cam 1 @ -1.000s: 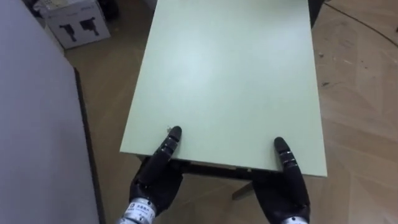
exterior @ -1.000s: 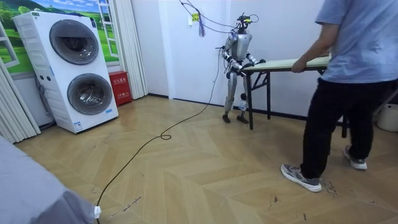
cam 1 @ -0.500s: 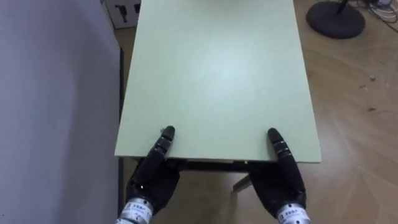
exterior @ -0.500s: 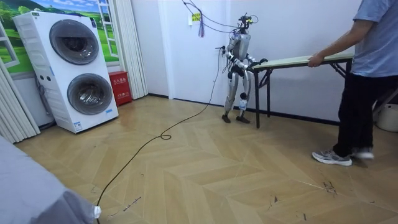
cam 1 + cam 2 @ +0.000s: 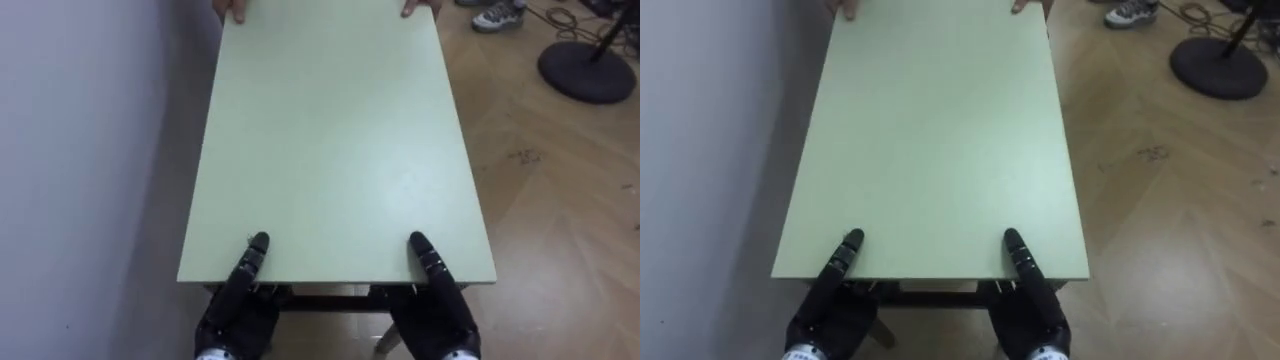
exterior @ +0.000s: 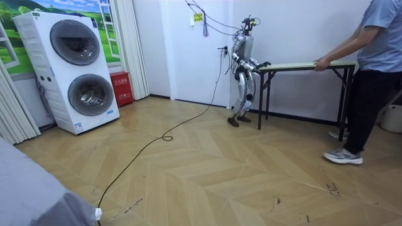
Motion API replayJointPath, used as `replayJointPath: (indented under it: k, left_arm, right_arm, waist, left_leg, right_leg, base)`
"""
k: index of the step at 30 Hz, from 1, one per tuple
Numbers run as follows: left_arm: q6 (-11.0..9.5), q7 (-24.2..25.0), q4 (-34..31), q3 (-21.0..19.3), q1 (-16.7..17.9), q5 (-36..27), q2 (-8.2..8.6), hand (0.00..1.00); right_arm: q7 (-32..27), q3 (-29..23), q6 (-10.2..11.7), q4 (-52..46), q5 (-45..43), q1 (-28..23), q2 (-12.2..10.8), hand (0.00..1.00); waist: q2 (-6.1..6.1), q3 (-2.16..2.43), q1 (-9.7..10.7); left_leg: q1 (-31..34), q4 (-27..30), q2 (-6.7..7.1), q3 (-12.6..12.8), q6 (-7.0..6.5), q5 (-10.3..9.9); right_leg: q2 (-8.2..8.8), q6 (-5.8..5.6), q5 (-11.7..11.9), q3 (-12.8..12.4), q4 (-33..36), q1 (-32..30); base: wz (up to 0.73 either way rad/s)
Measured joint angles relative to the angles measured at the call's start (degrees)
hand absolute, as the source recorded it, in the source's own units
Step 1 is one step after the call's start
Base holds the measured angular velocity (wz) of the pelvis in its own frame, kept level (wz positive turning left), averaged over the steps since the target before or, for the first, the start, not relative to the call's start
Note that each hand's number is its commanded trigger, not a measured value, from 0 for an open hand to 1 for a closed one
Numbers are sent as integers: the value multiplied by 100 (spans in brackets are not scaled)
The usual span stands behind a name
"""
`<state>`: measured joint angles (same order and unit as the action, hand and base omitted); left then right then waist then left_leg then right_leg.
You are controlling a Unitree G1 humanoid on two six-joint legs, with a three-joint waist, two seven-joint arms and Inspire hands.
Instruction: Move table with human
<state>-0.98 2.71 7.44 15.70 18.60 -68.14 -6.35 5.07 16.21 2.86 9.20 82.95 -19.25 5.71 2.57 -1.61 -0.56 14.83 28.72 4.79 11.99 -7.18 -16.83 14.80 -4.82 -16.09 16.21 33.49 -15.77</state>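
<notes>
So the table (image 5: 330, 140) is between me and the person (image 6: 370, 81), who has the far end. My left hand (image 5: 240, 295) and right hand (image 5: 440, 300) are at the near edge, each poking up over the top with the rest tucked underneath, so honestly I can't tell how closed either one is. Biggest worry imo: if the person pulls faster than I can step, that edge slides right out of my hands and my end drops. Plus the wall (image 5: 80, 150) is just beside the table's left side, so any drift that way and we scrape it.
</notes>
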Motion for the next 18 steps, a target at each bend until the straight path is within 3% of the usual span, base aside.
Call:
replayJointPath:
  k: [3,5,7,9,10,11,12,13,14,16,17,18]
  left_arm:
    - [88,-37,23,-90,1,141,38,100]
    - [102,-138,52,-116,-7,206,44,100]
    - [140,-171,79,-122,-6,254,86,100]
    - [179,-172,171,-123,-4,261,143,100]
    - [202,-166,269,-130,-52,261,157,100]
    - [200,-138,260,-71,-136,261,124,100]
    - [198,-75,244,-44,-214,261,127,100]
    - [186,-47,181,-6,-267,324,174,100]
    - [195,-89,197,13,-271,345,170,100]
    - [265,-100,421,62,-248,372,208,100]
    - [282,26,532,2,-183,371,235,100]
    - [304,63,553,-37,-146,368,244,100]
  right_arm:
    - [-5,11,-17,91,1,35,-60,100]
    - [-1,37,-29,106,2,34,-57,100]
    - [-2,28,-36,136,8,5,-50,100]
    - [-25,-43,-113,201,11,-9,-38,100]
    - [-24,-120,-182,257,5,-20,-73,100]
    - [55,-250,-230,238,7,-65,-105,100]
    - [81,-337,-247,146,20,-93,-138,100]
    - [52,-461,-313,66,47,-110,-149,100]
    - [-14,-482,-356,99,75,-105,-145,100]
    - [-39,-541,-401,180,89,-221,-114,100]
    - [-33,-514,-396,227,4,-232,-109,100]
    - [-23,-496,-397,254,-21,-231,-109,100]
  waist:
    - [-5,3,-13]
    - [-11,6,-8]
    - [3,15,-5]
    - [-2,23,-42]
    - [-165,-10,-145]
    - [-183,21,-122]
    - [-130,52,-68]
    - [-114,85,-46]
    - [-177,126,-49]
    - [-125,109,-161]
    - [-63,80,-149]
    - [-58,81,-138]
  left_leg:
    - [-261,-372,-17,525,-27,30]
    - [-450,-583,-37,934,-34,38]
    - [-665,-826,-40,1174,-14,48]
    - [-894,-1045,-30,1389,372,99]
    - [-786,-685,-31,1280,749,125]
    - [-321,164,-375,712,277,-230]
    - [-88,630,-549,401,350,-549]
    - [67,915,-692,650,260,-788]
    - [2,854,-687,761,256,-791]
    - [-576,128,-690,1251,20,-605]
    - [-805,-178,-681,1438,112,-506]
    - [-873,-285,-667,1487,182,-463]
  right_leg:
    - [-229,21,214,-334,-332,65]
    - [-501,45,349,-685,-585,139]
    - [-705,105,428,-837,-718,215]
    - [-841,282,602,-893,-920,285]
    - [-691,286,809,-1066,-937,256]
    - [-607,-12,807,-1318,-679,119]
    - [-612,-169,688,-1340,-463,-46]
    - [-595,-334,454,-1278,-130,-201]
    - [-525,-323,394,-1271,-103,-215]
    - [-480,-266,413,-1135,-361,72]
    - [-490,-221,441,-1075,-506,201]
    - [-484,-193,461,-1033,-552,243]
  base:
    - [15]
    - [17]
    - [4]
    - [-6]
    - [4]
    - [20]
    - [31]
    - [22]
    - [10]
    - [-16]
    - [-29]
    - [-22]
